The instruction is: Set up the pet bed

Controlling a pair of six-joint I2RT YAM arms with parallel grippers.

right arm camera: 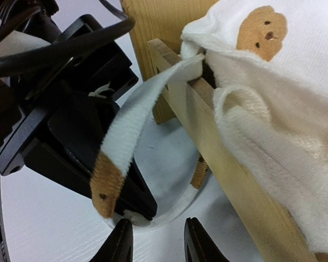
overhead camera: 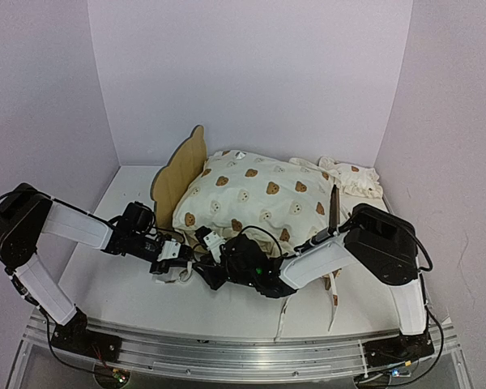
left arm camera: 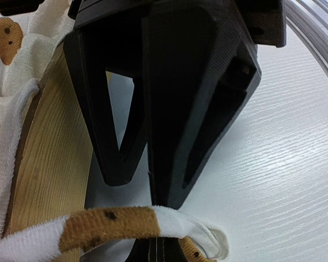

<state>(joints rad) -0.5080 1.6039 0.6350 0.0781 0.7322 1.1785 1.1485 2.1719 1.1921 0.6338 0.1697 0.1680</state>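
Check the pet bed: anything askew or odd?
Yes. The cushion sits humped, spilling over the side rail of the pet bed rather than flat inside it. Two tie strings trail loose toward the near edge of the table, and the pillow lies crumpled past the cushion's right end.

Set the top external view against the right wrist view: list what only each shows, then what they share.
Only top external: both whole arms, the bear-ear top of the headboard, the small ruffled pillow beyond the bear-print cushion, and loose tie strings lying near the table's front edge.
Only right wrist: one tie string running from the cushion past the side rail and looping around the shut left hand; the right hand is open below it, holding nothing.
Both: the cushion, the pet bed and the left hand.
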